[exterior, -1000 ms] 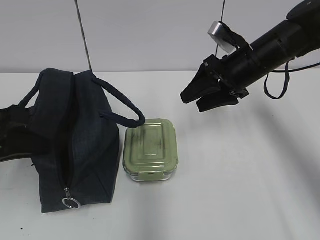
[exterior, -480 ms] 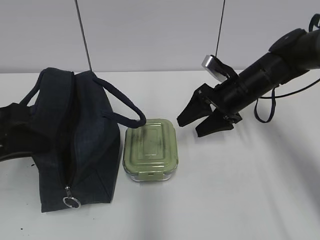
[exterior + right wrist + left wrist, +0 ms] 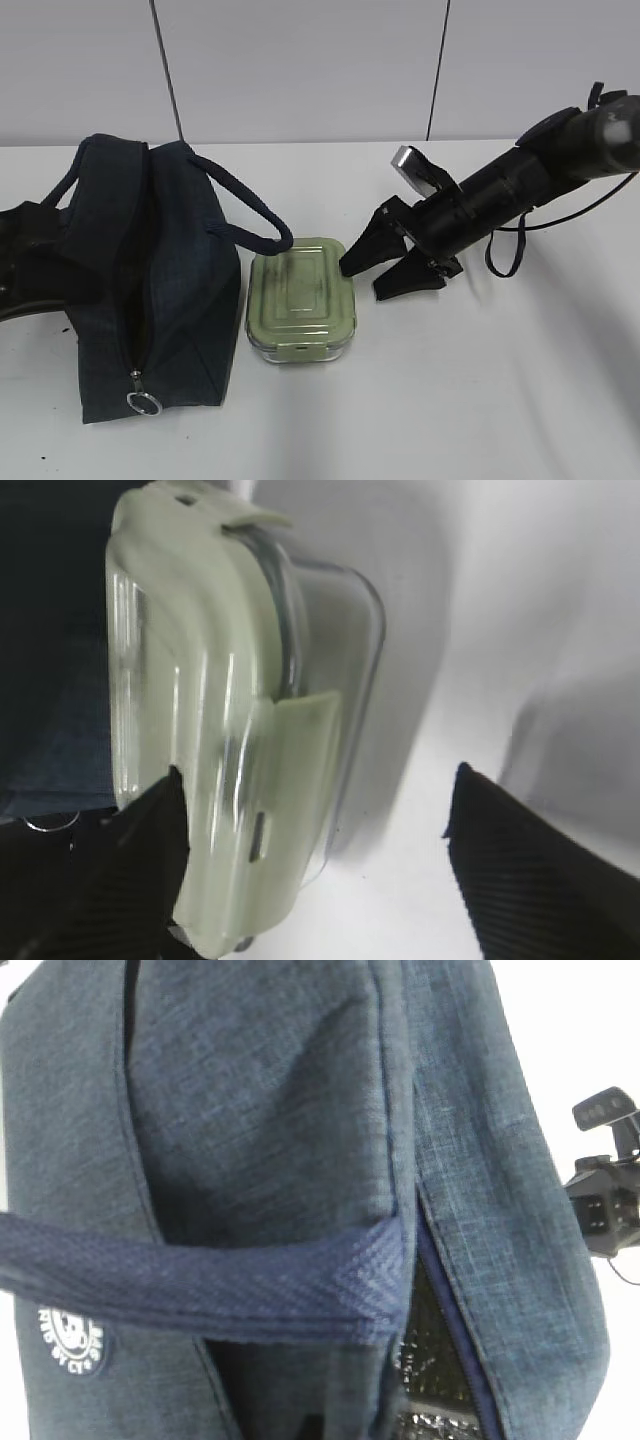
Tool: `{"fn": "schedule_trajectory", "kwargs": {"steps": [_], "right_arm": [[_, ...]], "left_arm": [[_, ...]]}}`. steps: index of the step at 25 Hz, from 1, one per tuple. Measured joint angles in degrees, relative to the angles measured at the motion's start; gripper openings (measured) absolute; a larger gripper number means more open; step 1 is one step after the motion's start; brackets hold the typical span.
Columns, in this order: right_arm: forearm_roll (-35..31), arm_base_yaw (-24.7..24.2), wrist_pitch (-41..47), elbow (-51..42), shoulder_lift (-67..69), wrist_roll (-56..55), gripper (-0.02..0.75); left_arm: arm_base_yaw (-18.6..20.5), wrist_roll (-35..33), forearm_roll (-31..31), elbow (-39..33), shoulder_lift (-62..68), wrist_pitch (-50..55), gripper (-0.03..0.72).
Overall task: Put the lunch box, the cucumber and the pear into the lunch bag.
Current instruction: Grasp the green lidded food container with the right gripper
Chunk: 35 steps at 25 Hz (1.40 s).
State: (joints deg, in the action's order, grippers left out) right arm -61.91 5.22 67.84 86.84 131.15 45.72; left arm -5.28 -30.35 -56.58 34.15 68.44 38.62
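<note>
The navy lunch bag (image 3: 150,290) stands on the left of the white table, its top slit showing silver lining (image 3: 432,1365) in the left wrist view. The sage-green lunch box (image 3: 302,298) sits flat just right of the bag. My right gripper (image 3: 362,283) is open and low at the box's right end. In the right wrist view it (image 3: 318,772) has one finger (image 3: 150,860) against the box's lid (image 3: 220,730) and the other finger (image 3: 530,870) out over bare table. My left arm (image 3: 22,268) is at the bag's left side, its gripper shut. The cucumber and the pear are out of view.
One of the bag's two loop handles (image 3: 245,215) arches over toward the lunch box. A ring zipper pull (image 3: 142,404) hangs at the bag's near end. A handle strap (image 3: 200,1275) crosses the left wrist view. White table (image 3: 480,400) lies right of and in front of the box.
My right gripper has come down and to the left, from high above the table to table level at the lunch box's right end, staying open. The bag and box have not moved.
</note>
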Motion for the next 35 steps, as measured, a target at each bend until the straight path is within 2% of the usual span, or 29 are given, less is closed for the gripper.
{"fn": "schedule_trajectory", "kwargs": {"steps": [9, 17, 26, 30, 35], "right_arm": [[0.2, 5.0, -3.7, 0.0, 0.1, 2.0, 0.598], [-1.6, 5.0, -6.0, 0.0, 0.2, 2.2, 0.591], [-2.6, 5.0, -5.9, 0.0, 0.3, 2.2, 0.482], [-3.5, 5.0, -5.8, 0.0, 0.3, 1.9, 0.408], [-3.7, 5.0, -5.4, 0.0, 0.3, 1.8, 0.377]], "left_arm": [[0.0, 0.0, 0.0, 0.0, 0.0, -0.1, -0.015], [0.0, 0.0, 0.0, 0.0, 0.0, -0.1, -0.015], [0.0, 0.0, 0.0, 0.0, 0.0, -0.1, -0.015], [0.0, 0.0, 0.0, 0.0, 0.0, -0.1, -0.015], [0.0, 0.0, 0.0, 0.0, 0.0, -0.1, -0.015]]}}
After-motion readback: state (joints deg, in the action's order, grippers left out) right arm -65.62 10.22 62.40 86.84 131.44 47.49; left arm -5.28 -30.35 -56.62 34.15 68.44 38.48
